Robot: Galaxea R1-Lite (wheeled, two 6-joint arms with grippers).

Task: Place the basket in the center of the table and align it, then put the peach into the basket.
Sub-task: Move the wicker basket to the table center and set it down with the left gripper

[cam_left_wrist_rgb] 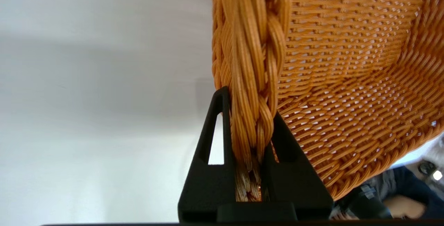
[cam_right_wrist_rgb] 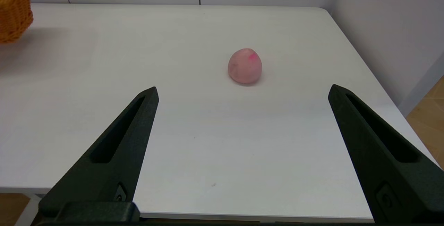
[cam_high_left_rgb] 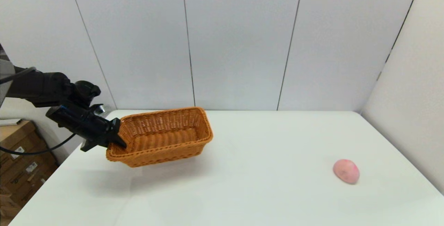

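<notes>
The orange-brown woven basket (cam_high_left_rgb: pixel 163 135) hangs tilted above the back left of the white table (cam_high_left_rgb: pixel 242 191), casting a shadow below it. My left gripper (cam_high_left_rgb: pixel 116 139) is shut on the braided rim of its left short end; the left wrist view shows both black fingers (cam_left_wrist_rgb: pixel 218 128) clamping the braid of the basket (cam_left_wrist_rgb: pixel 347 63). The pale pink peach (cam_high_left_rgb: pixel 346 171) lies on the table at the right. My right gripper (cam_right_wrist_rgb: pixel 242 90) stands open near the table's front edge, with the peach (cam_right_wrist_rgb: pixel 244 65) well beyond its fingertips. A corner of the basket (cam_right_wrist_rgb: pixel 14 7) shows there too.
White wall panels (cam_high_left_rgb: pixel 236 42) close off the table's far side and right side. Cardboard boxes (cam_high_left_rgb: pixel 20 160) stand on the floor off the table's left edge.
</notes>
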